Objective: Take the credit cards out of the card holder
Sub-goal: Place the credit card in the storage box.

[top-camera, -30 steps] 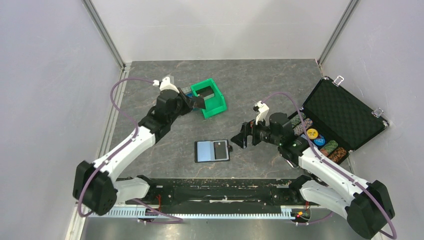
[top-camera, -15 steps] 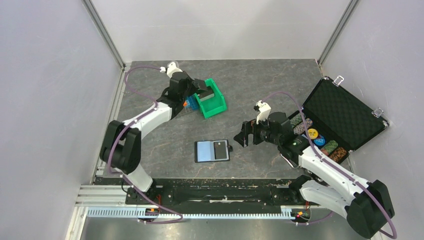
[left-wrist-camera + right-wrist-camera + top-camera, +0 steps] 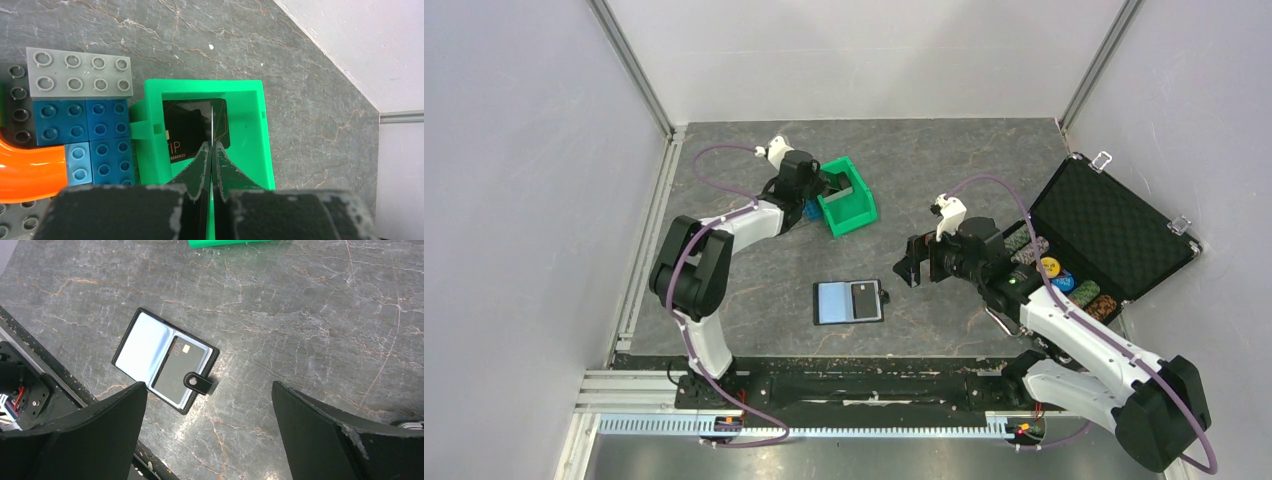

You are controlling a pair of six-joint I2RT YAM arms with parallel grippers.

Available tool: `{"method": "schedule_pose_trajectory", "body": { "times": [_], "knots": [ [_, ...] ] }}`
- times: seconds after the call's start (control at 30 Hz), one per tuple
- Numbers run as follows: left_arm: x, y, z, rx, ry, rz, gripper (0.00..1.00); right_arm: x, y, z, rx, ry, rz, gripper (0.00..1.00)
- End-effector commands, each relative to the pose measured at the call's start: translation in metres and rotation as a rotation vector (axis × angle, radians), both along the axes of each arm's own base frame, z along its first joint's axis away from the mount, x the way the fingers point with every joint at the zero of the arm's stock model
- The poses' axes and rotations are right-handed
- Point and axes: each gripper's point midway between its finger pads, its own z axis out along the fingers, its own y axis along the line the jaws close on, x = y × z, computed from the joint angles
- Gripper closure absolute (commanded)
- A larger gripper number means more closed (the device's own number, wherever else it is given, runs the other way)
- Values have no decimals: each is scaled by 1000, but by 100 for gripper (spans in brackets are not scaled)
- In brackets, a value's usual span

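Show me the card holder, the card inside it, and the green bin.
card holder (image 3: 144, 346): right wrist view, its bare blue-grey panel.
credit card (image 3: 178, 365): right wrist view, middle of its black face.
green bin (image 3: 202, 87): left wrist view, its far rim.

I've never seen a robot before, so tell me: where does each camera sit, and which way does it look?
Top camera: high behind the robot, looking down at the table; left arm and right arm show.
Left wrist camera: on the left arm, looking down into the green bin; the left claw shows, shut on a card held edge-on.
Right wrist camera: on the right arm, looking down at the card holder; the right claw shows, open.
Shared: top and right wrist both show the card holder.
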Motion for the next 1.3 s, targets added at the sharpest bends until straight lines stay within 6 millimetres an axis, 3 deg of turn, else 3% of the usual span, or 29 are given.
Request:
{"method": "schedule_pose_trajectory", "body": {
  "times": [0.0,0.33,0.63,0.93,1.27],
  "knots": [
    [23,3,30,-21,-100,55,98,11,-3,24,-6,-73,-26,2],
    [28,8,19,10,-88,88,98,14,-13,43,-4,-138,-66,2],
    [33,8,13,27,-66,93,98,15,-17,43,-12,-141,-87,2],
    [39,3,5,40,-45,76,87,17,-20,46,-23,-151,-101,2],
    [43,-2,-1,64,-28,45,82,16,-19,46,-19,-149,-94,2]
  ]
}}
